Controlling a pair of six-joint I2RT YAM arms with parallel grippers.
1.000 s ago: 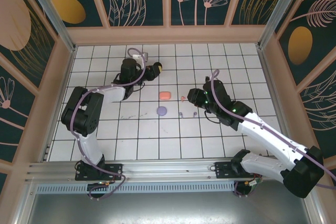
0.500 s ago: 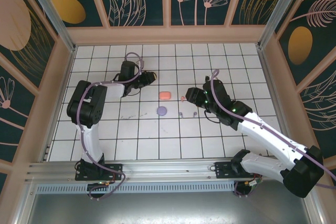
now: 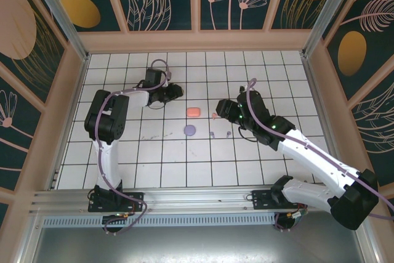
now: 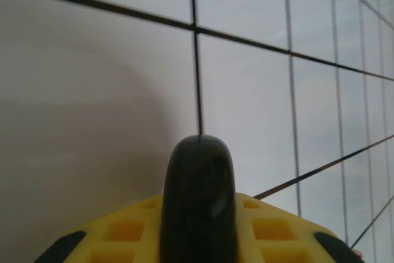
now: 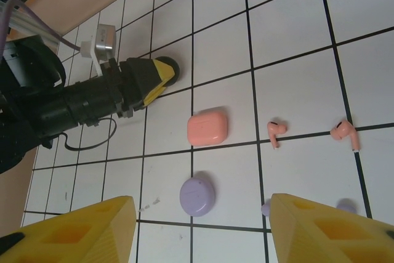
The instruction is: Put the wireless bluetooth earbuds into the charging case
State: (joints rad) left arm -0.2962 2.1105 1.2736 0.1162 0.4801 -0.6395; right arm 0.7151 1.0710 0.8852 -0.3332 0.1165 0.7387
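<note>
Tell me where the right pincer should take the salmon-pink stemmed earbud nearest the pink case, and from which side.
Probably from straight above: the salmon-pink stemmed earbud lies flat on the white tiled table, apart from the rounded salmon-pink charging case. Close the open right pincer across its bulbous head, the thickest part, rather than the thin stem.

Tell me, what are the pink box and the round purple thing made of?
The pink case looks like smooth, satiny plastic: even colour, rounded moulded corners. The round purple case seems plastic too, with a faint pale sheen on top. Looks alone can't settle it.
</note>
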